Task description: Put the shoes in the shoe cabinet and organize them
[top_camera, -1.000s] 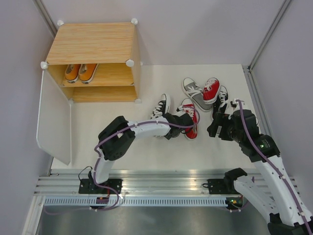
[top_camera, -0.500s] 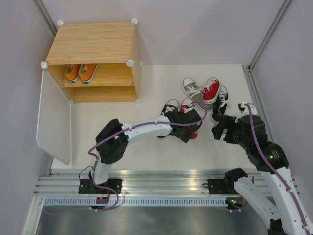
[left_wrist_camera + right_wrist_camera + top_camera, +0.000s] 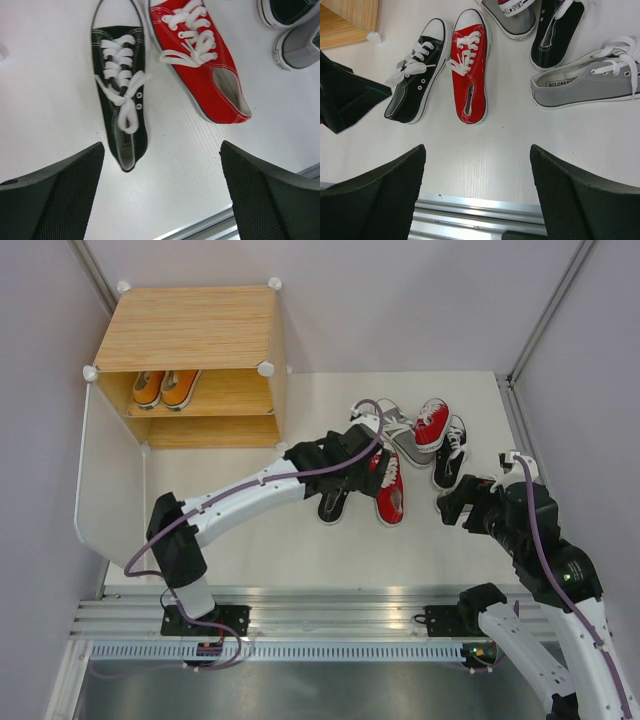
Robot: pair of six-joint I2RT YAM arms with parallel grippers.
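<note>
A black shoe (image 3: pixel 332 504) and a red shoe (image 3: pixel 389 492) lie side by side on the white table, heels toward the arms. My left gripper (image 3: pixel 350 462) hovers over their toes, open and empty; in its wrist view the black shoe (image 3: pixel 120 110) and red shoe (image 3: pixel 202 60) lie beyond the gripper (image 3: pixel 160 149). Further right lie a grey shoe (image 3: pixel 402 437), a second red shoe (image 3: pixel 432 423) and another black shoe (image 3: pixel 450 453). My right gripper (image 3: pixel 453 508) is open, empty, near that group. The shoe cabinet (image 3: pixel 190 330) holds two orange shoes (image 3: pixel 165 388) on its shelf.
The cabinet's white door (image 3: pixel 110 480) hangs open toward the near left. An aluminium rail (image 3: pixel 320 605) runs along the table's near edge. In the right wrist view a grey shoe (image 3: pixel 585 80) stands upright at the right, and the left arm (image 3: pixel 345 97) shows at the left.
My left gripper has opened wide and the left arm has stretched out and swung toward the far side, above the shoes' toes. The right arm has lifted a little.
</note>
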